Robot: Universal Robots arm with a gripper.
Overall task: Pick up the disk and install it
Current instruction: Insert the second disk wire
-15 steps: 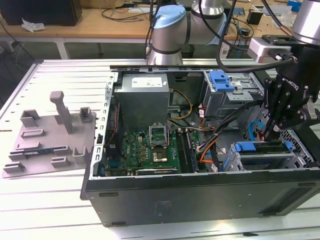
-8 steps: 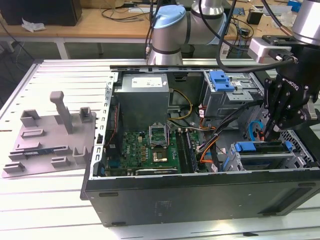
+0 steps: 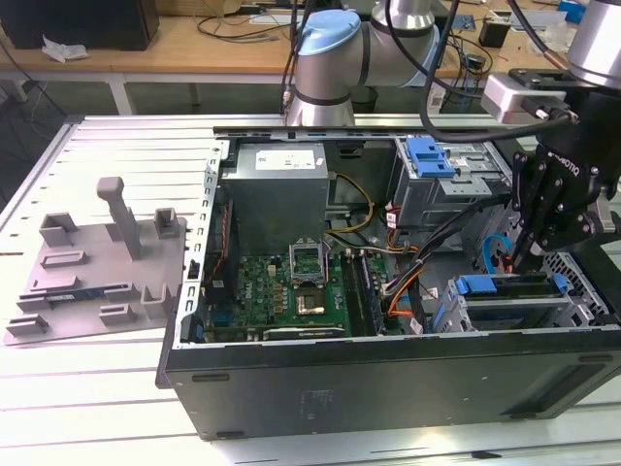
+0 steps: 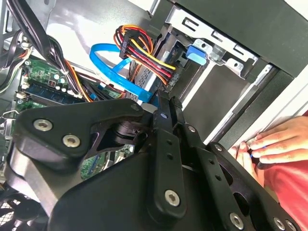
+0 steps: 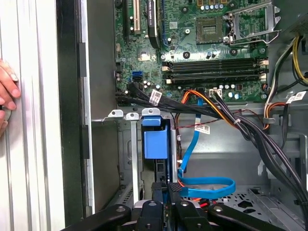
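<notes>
The hand hangs fingers-down inside the open computer case, over the drive bay in the case's corner at the exterior view's right. In both wrist views the two fingers lie drawn nearly together with only a slight gap between them. I cannot make out anything pinched there, but the hand is not fully shut and is probably gripping something thin.

Just past the fingertips sits the disk. Its blue bracket shows along the top of the bay, and in the first wrist view it stands edge-on in the grey metal slot. It looks largely in the bay already, so I judge this to be the seating stage.

To do it well, the push should run straight along the slot's rails, on the bracket rather than the drive body. A skewed press could jam the disk against the cage wall. The blue data cable loops just beside the fingers and the bundled power leads hang near, so either could be trapped.

A person's hands are at the table's edge beyond the case, near the arm. Well apart, toward the bench's far end, lies a grey moulded tray.
</notes>
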